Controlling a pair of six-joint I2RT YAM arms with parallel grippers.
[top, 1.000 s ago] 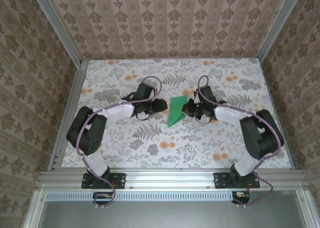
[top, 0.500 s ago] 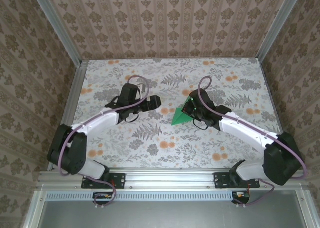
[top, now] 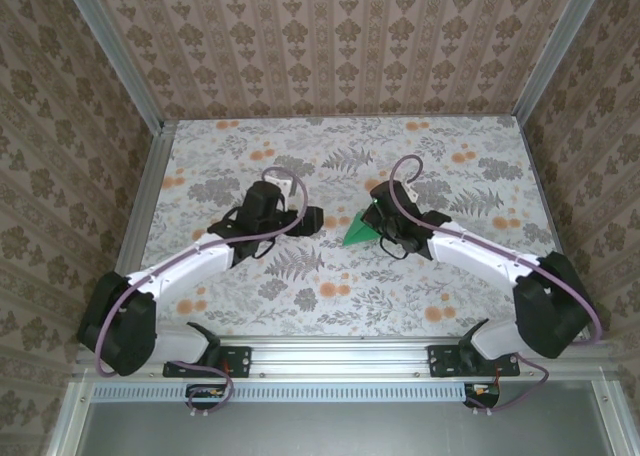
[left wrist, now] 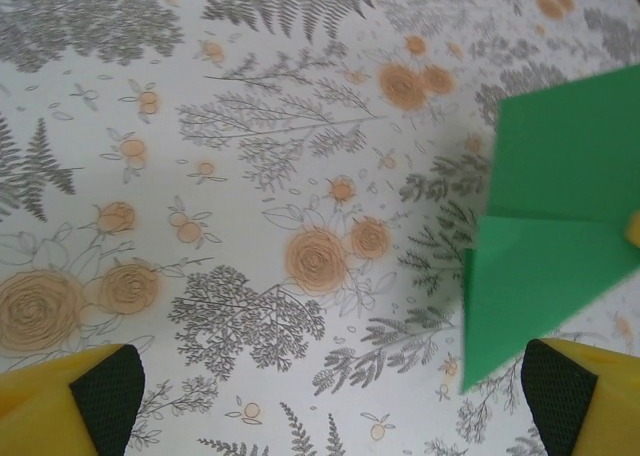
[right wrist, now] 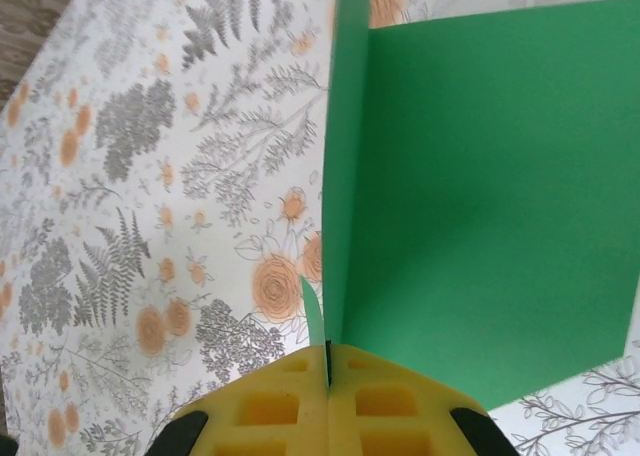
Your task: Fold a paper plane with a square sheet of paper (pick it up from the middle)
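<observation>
Enclosing the grey-and-orange floral table [top: 400, 296], brown patterned walls [top: 330, 46] stand.

Seen from above, the right pincer [top: 378, 221] hides its fingertips beneath its own wrist and cable, so their contact with the green paper [top: 358, 230] cannot be made out, and the paper's creases are too small to tell. In the left wrist view the paper runs off the right edge, and the left pincer [left wrist: 330, 391] has both fingers [left wrist: 100, 401] cut off at the bottom corners. In the right wrist view the paper is cropped at top and right, and its near edge disappears between the yellow pads [right wrist: 260, 411].
</observation>
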